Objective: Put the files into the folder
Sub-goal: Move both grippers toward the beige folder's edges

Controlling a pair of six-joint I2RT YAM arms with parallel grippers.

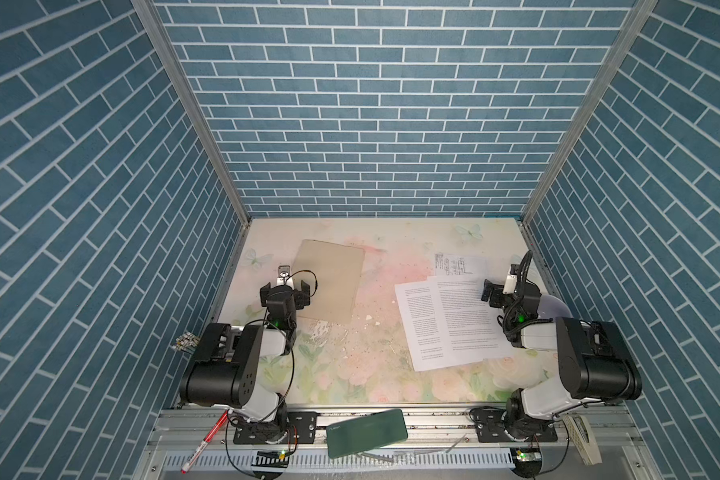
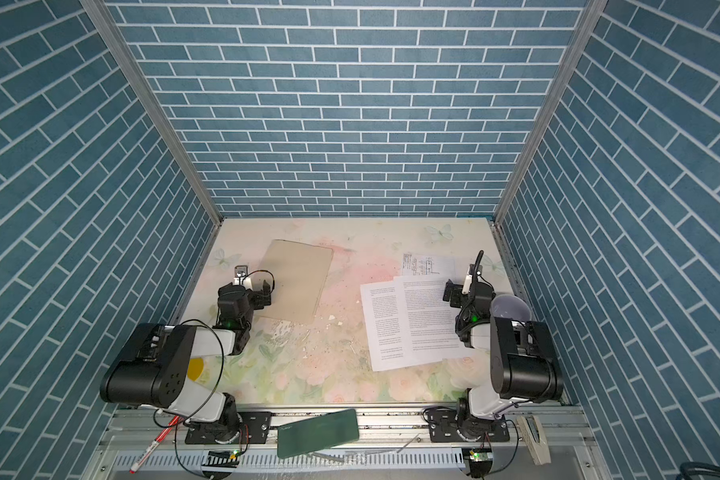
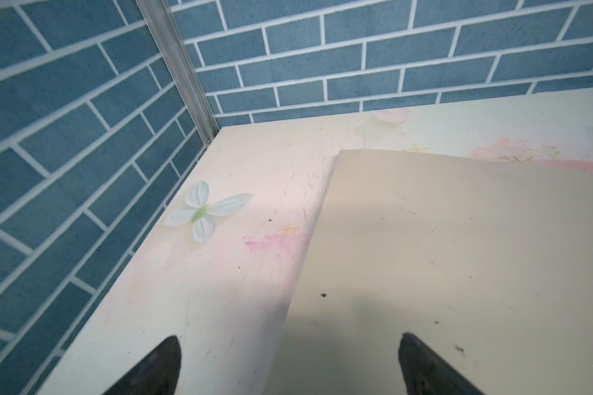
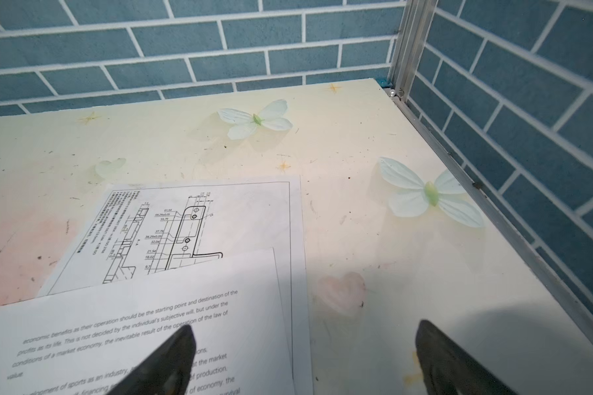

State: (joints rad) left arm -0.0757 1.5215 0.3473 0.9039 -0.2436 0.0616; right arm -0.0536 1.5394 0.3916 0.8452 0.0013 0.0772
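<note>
Three overlapped files (image 1: 445, 320) lie partly under the wide-open right pincer (image 4: 303, 328), the folder (image 1: 329, 282) partly under the equally wide left pincer (image 3: 290, 338), well apart

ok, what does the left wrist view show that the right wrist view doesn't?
Left wrist only: the tan folder, lying flat, its edge running between the fingertips of the open left tool.
Right wrist only: the diagram sheet partly under a text sheet. The open right tool has one finger over the paper and one over bare table.
Both: the floral table, blue brick walls, printed butterflies. Neither tool holds anything.
</note>
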